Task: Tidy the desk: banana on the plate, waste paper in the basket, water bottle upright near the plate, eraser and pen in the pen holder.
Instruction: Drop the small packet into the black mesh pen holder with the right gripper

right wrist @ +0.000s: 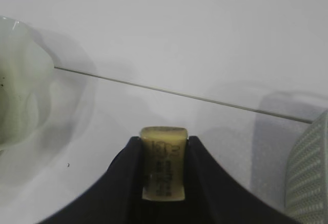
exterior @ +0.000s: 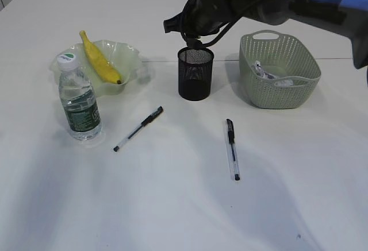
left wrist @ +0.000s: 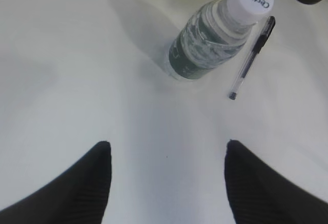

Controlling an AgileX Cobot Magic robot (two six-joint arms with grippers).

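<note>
My right gripper (right wrist: pixel 164 143) is shut on a pale yellow eraser (right wrist: pixel 163 165). In the exterior view it (exterior: pixel 192 39) hangs just above the black mesh pen holder (exterior: pixel 195 73). A banana (exterior: pixel 100 61) lies on the pale green plate (exterior: pixel 131 56). A water bottle (exterior: pixel 79 101) stands upright in front of the plate. Two pens lie on the table, one (exterior: pixel 138 128) right of the bottle, one (exterior: pixel 232 149) in front of the holder. Crumpled paper (exterior: pixel 264 72) lies in the green basket (exterior: pixel 279 70). My left gripper (left wrist: pixel 166 149) is open and empty above bare table, near the bottle (left wrist: pixel 205 49) and a pen (left wrist: pixel 251 57).
The basket stands right of the pen holder, and its wall shows at the right edge of the right wrist view (right wrist: pixel 310 172). The plate's rim shows at the left of that view (right wrist: pixel 20 96). A seam line crosses the white table behind the holder.
</note>
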